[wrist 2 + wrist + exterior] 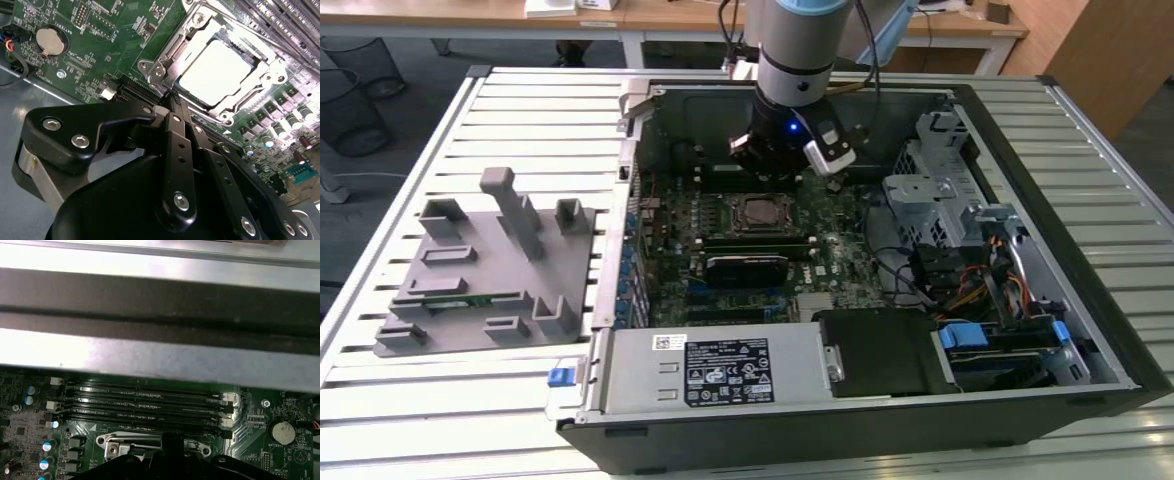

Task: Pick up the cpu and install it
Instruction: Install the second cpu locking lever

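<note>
The exterior view showed an open computer case (pixel 881 300) lying on a slatted metal table (pixel 454 400), with the arm reaching down into it from above. The gripper (pixel 771 165) hung low over the green motherboard (pixel 834 255), just beyond the socket (pixel 759 212) as that camera looked, toward the case's rear wall. On the table, well apart from the socket on the exterior view's left, sat a grey holder tray (pixel 487 265) with upright blocks, and a narrow green memory stick (pixel 467 298) lay in one of its slots.

In the second wrist view the cpu (pixel 216 70) lay flat inside the socket's (pixel 235 102) metal frame, its pale silver top glaring under the light. The gripper (pixel 175 97) pointed at the frame's near edge; its black fingers (pixel 179 145) were pressed together with no gap between them and nothing caught in them, and their tips stood just short of the socket. A round coin battery (pixel 49 41) sat on the board, well apart from the socket.

In the first wrist view, four dark memory slots (pixel 145 402) ran beside the socket's frame (pixel 150 442), and the case's wall (pixel 160 340) rose past them.
</note>
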You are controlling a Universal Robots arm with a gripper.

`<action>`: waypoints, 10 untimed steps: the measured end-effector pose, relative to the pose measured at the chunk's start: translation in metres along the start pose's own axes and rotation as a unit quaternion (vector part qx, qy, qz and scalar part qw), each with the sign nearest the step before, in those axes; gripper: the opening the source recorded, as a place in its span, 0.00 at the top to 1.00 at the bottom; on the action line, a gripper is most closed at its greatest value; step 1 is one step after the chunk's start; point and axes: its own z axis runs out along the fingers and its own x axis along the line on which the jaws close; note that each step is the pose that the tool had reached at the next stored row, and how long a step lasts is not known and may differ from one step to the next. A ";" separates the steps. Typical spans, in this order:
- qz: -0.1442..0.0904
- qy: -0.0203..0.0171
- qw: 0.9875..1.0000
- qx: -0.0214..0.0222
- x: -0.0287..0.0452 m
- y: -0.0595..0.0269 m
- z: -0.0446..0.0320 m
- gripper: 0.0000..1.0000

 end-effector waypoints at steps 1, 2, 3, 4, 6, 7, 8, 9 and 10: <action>0.000 0.000 1.000 0.000 0.0000 -0.0010 -0.0001 0.89; 0.000 0.000 1.000 0.000 0.0001 -0.0021 -0.0003 0.89; 0.000 0.000 1.000 0.000 0.0001 -0.0032 -0.0004 0.89; 0.000 0.000 1.000 0.000 0.0002 -0.0045 -0.0006 0.89; 0.000 0.000 1.000 0.000 0.0003 -0.0069 -0.0010 0.89; 0.000 0.000 1.000 0.000 0.0004 -0.0082 -0.0012 0.89; 0.000 0.000 1.000 0.000 0.0005 -0.0094 -0.0013 0.89; 0.000 0.000 1.000 0.000 0.0006 -0.0105 -0.0015 0.89; 0.000 0.000 1.000 0.000 0.0007 -0.0115 -0.0016 0.89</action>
